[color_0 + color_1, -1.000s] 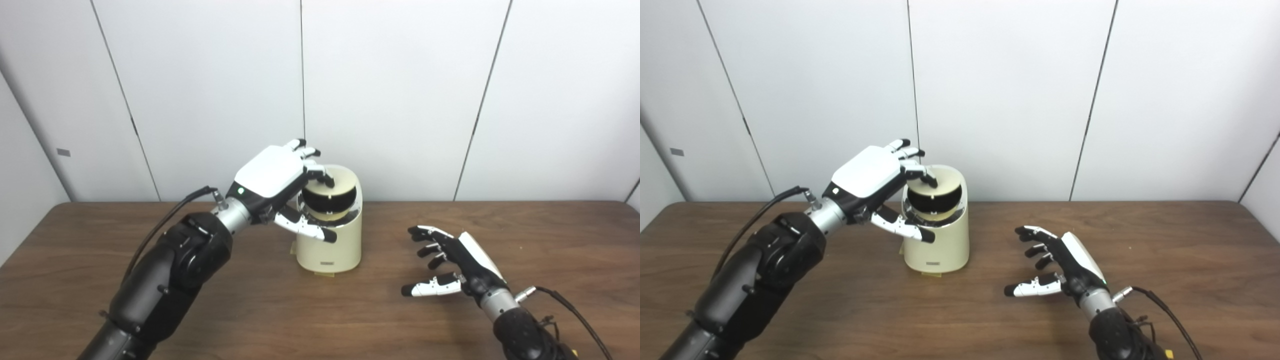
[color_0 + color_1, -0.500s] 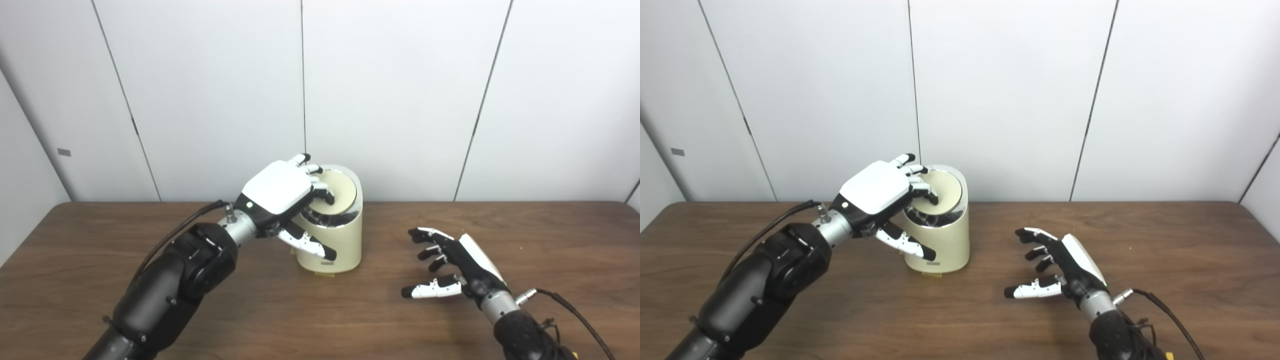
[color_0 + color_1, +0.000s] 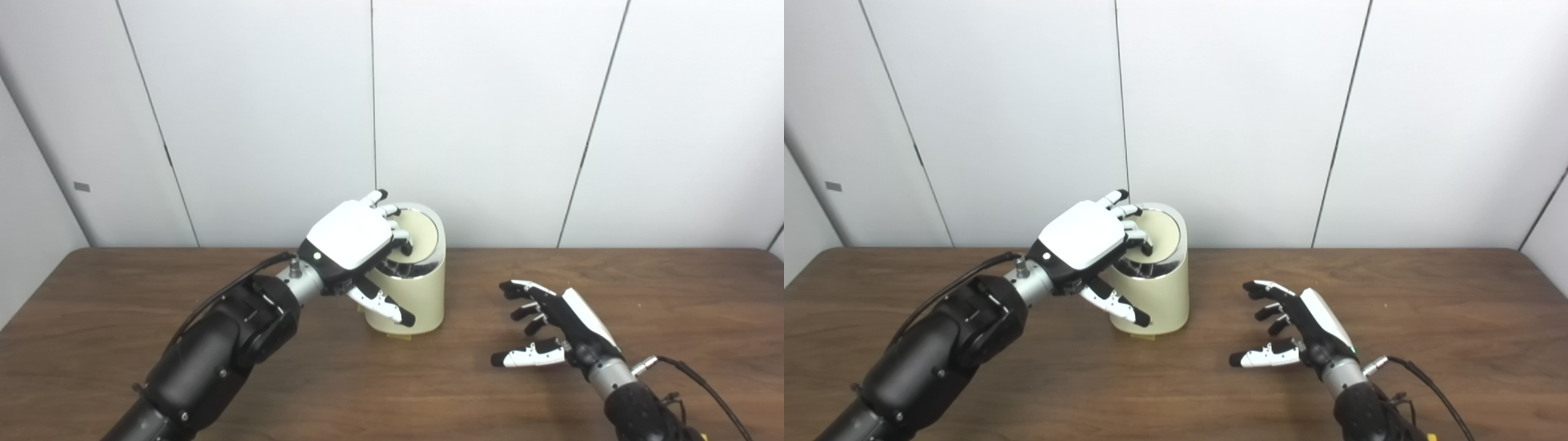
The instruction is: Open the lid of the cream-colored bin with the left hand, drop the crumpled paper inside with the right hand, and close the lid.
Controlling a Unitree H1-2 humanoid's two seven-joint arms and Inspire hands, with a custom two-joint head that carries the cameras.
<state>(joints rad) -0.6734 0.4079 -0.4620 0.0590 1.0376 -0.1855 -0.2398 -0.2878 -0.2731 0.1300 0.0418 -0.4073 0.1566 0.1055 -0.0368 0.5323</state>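
White wall panels with thin dark seams (image 3: 490, 122) stand behind my dark brown wood-grain counter (image 3: 392, 392), which runs the full width of my view. Near its back edge, about the middle, stands the cream-colored oval bin (image 3: 411, 294), smooth and matte, with a shiny chrome ring around its top and a round cream lid (image 3: 421, 229) lying nearly flat in that ring, tilted a little toward me. A small yellowish tab shows under the front of the bin's base. My left hand (image 3: 358, 236), white-backed with black and white fingers (image 3: 401, 242), covers the left part of the lid; its fingers curl down onto the lid's surface and its thumb hangs in front of the bin's wall, so the near left rim is hidden from me. It presses rather than clasps. My right hand (image 3: 1295, 327) hovers just above the counter, well apart from the bin to its right, palm turned inward, fingers spread and loosely bent, holding nothing. Black cables trail from both wrists. I cannot see the crumpled paper anywhere.
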